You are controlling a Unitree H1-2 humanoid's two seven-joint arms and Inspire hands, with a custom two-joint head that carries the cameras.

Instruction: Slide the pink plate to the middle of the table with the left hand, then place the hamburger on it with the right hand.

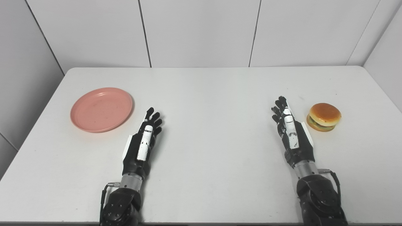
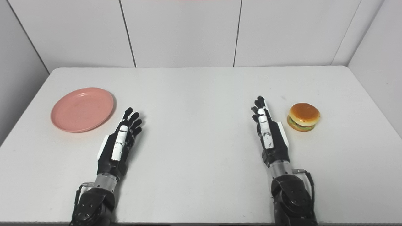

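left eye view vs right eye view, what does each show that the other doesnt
Only the left eye view shows more of the side wall left of the table, and one more wall seam at its left edge. Only the right eye view shows more of the right side wall, with bare table right of the hamburger. Both share the rest: the empty pink plate at the left, the hamburger at the right, and the left robot hand and right robot hand between them, open and holding nothing.
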